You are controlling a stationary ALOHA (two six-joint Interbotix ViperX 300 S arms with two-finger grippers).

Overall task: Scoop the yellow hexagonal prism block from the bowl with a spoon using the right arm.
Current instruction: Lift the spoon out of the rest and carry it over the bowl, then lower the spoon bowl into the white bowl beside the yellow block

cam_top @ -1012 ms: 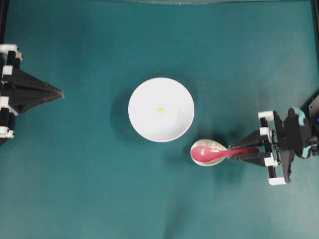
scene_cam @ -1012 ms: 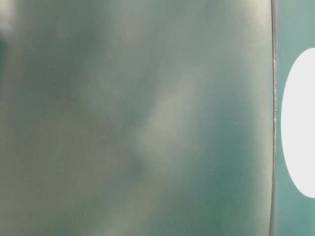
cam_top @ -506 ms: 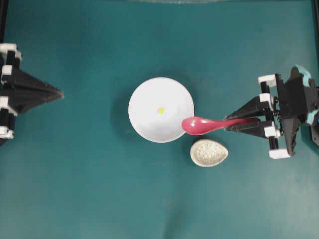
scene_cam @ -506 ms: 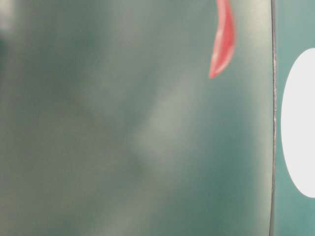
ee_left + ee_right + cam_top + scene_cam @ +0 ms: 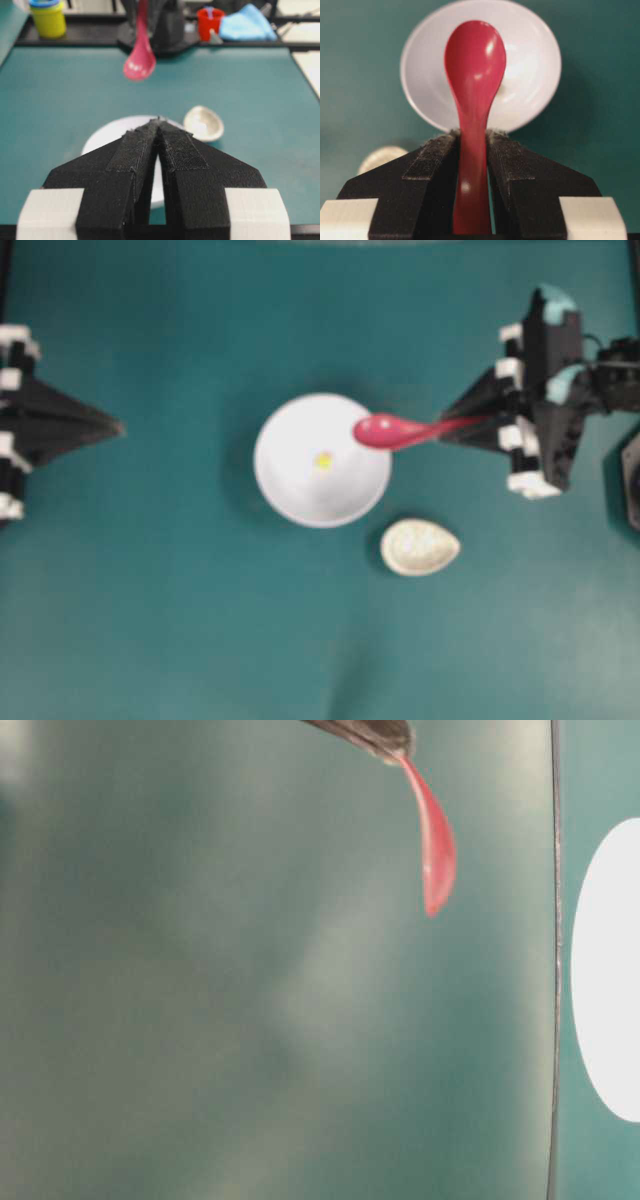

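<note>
we see right gripper (image 5: 445, 428) clamping the spoon (image 5: 390, 430) over the bowl (image 5: 290, 495) rim | yellow block (image 5: 323, 460) inside | left gripper (image 5: 115, 426) pressed closed, idle

Blurred table-level view and a hidden block

The table-level view is a blur; the bowl (image 5: 607, 970) is cut by its right edge. From the right wrist, the spoon (image 5: 475, 90) hides the yellow hexagonal prism block.
</note>
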